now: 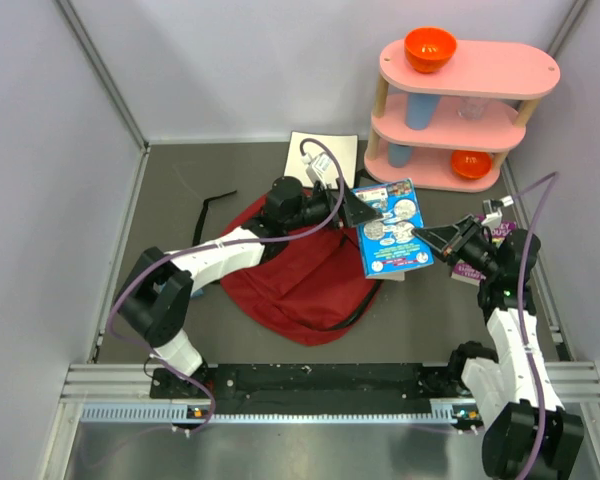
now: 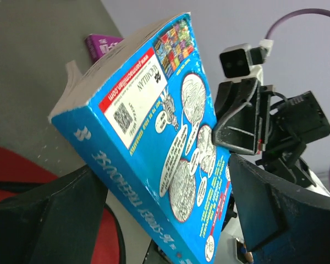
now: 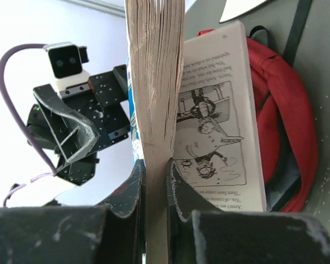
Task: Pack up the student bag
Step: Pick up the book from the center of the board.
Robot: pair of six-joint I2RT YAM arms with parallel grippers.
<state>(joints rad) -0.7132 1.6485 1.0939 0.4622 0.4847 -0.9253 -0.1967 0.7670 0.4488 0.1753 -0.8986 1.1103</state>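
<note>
The student bag (image 1: 300, 285) lies slumped on the dark grey worktop (image 1: 180, 180), left of centre, its dark red fabric soft and creased, with black straps trailing from its far and near edges. The left arm reaches across it, so the bag sits under that arm and behind the left claw (image 1: 365, 207), which hangs just past the bag's far right edge. The right claw (image 1: 430, 238) is off to the bag's right, apart from it.

Between the two claws a blue paperback book (image 1: 392, 232) is held up off the worktop. Its glossy cover carries cartoon speech bubbles and a QR code. The right claw is clamped tight on the yellowed page block, with one illustrated page hanging loose beside it. The left claw's jaws are spread wide on either side of the book's spine end; the wrist view does not settle whether they touch it.

A purple book (image 1: 472, 268) lies flat under the right arm, and a white sheet (image 1: 342, 150) lies beyond the bag.

At the far right stands a pink three-tier shelf (image 1: 500, 65) with rounded ends. An orange bowl (image 1: 430, 48) sits on its top tier, another bowl (image 1: 471, 163) on the bottom, and blue cups (image 1: 418, 110) stand upright on the lower tiers.
</note>
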